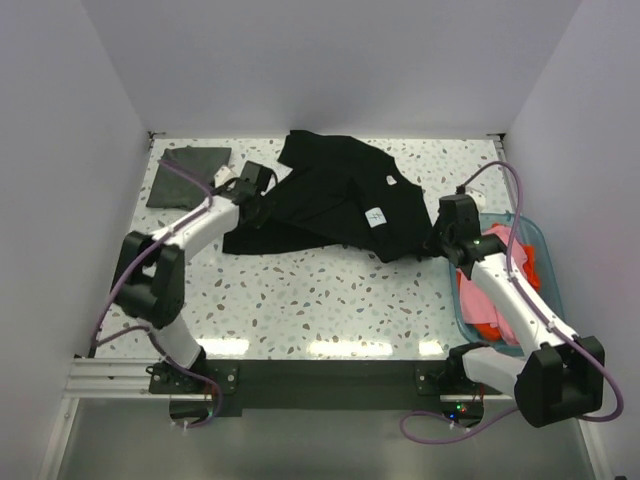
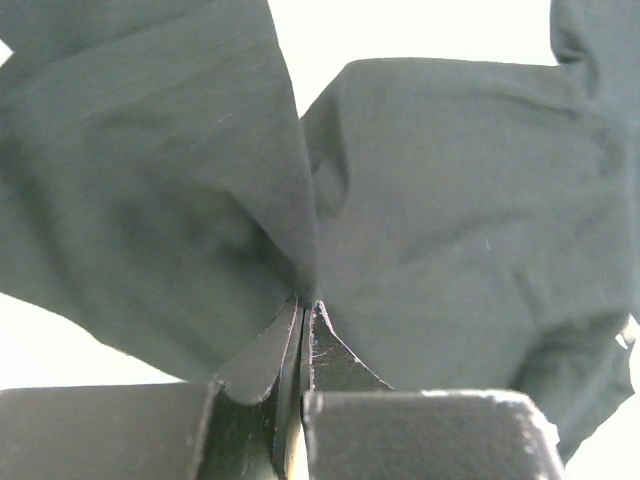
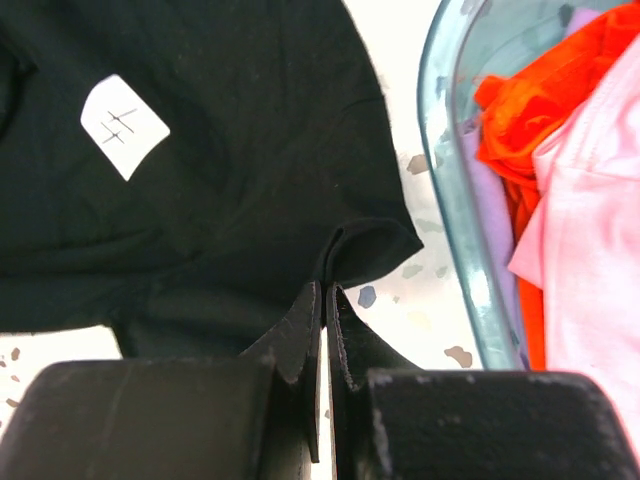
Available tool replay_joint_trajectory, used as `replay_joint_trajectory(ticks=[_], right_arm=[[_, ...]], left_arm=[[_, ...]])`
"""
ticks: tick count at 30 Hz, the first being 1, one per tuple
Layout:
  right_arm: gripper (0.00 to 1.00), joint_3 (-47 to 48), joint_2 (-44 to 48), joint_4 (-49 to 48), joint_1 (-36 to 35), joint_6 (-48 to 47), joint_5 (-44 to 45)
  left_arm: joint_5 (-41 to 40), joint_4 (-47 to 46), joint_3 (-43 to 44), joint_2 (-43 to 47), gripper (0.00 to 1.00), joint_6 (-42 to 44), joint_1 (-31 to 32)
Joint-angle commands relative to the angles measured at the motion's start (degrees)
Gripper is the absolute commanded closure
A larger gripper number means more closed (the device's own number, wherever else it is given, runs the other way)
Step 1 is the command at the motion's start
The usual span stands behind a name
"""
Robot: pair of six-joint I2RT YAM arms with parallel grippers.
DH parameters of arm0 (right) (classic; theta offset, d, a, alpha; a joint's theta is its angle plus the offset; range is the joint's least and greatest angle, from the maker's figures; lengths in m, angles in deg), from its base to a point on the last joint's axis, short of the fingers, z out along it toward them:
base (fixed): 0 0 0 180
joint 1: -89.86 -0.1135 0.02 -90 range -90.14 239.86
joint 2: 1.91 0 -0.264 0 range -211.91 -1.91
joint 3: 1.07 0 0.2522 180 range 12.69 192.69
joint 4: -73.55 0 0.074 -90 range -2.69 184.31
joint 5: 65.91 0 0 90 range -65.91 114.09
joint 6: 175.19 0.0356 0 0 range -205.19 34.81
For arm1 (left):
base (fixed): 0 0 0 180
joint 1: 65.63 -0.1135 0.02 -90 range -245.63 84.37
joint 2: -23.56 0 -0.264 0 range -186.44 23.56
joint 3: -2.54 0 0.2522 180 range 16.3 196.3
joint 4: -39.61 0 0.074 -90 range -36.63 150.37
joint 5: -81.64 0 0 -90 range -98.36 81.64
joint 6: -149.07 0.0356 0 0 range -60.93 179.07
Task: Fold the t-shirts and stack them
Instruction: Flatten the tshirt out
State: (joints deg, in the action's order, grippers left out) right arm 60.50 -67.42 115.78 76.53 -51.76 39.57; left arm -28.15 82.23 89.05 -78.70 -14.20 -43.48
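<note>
two grippers (image 2: 305,308) (image 3: 327,292) pinch the black t-shirt (image 1: 340,190).

This looks like a robotics lab work cell, not a home. 3 plain white walls (image 1: 330,60) close in a table (image 1: 330,300) with a white speckled top. At its near edge an aluminium rail (image 1: 110,378) and a black base plate (image 1: 320,385) carry 2 robot arms, the left arm (image 1: 190,235) and the right arm (image 1: 510,300), with loose purple cables (image 1: 520,195). A clear plastic bin (image 1: 530,225) holds pink and orange t-shirts (image 1: 478,300).
</note>
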Motion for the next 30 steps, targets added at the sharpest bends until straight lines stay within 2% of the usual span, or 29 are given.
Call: replay_joint_trajectory(ticks=[1,3,6,8,9,11,12,15,18,22,26,30], right_arm=[[1.00,3.5,2.4,1.2,1.6,-0.8,-0.3],[1.00,4.0,2.9,1.5,2.2,-0.8,-1.1],[1.00,3.8,3.1,1.8,2.4,-0.6,-2.1],[1.00,3.2,3.0,1.4,2.4,-0.6,-2.8],[1.00,3.1,2.6,1.2,2.4,-0.6,-3.0],[1.00,2.8,2.0,0.6,2.6,-0.3,-4.0],[1.00,2.7,1.2,0.4,2.6,0.0,-4.2],[1.00,2.9,0.0,-0.6,2.6,0.5,-5.9],[1.00,3.1,-0.7,-1.0,2.6,0.9,-6.3],[1.00,3.2,-1.0,-1.7,2.5,1.3,-7.0],[1.00,3.2,-0.7,-1.3,2.6,0.8,-6.5],[1.00,2.6,-0.3,-1.5,2.5,0.7,-7.0]], left_arm=[[-2.6,-2.0,-9.3,12.5,1.00,2.3,0.0],[-1.8,-3.6,-15.0,19.3,1.00,1.8,1.0],[0.2,-5.8,-31.4,29.0,1.00,0.1,3.6],[3.2,-8.8,-38.3,36.4,1.00,-0.4,5.3],[4.3,-9.9,-44.5,38.8,0.93,-1.1,5.4],[7.8,-13.2,-49.1,45.4,0.82,-1.0,5.7],[8.2,-13.1,-51.0,47.3,0.71,-1.0,5.7],[4.2,-5.9,-48.4,52.3,0.53,-0.6,5.7],[-2.0,2.9,-43.9,53.3,0.45,-2.2,5.7],[-8.1,10.0,-40.4,50.1,0.43,-4.9,5.6],[-8.2,13.3,-39.1,46.5,0.43,-7.1,5.7],[-7.9,15.3,-40.3,46.7,0.43,-8.6,5.7]])
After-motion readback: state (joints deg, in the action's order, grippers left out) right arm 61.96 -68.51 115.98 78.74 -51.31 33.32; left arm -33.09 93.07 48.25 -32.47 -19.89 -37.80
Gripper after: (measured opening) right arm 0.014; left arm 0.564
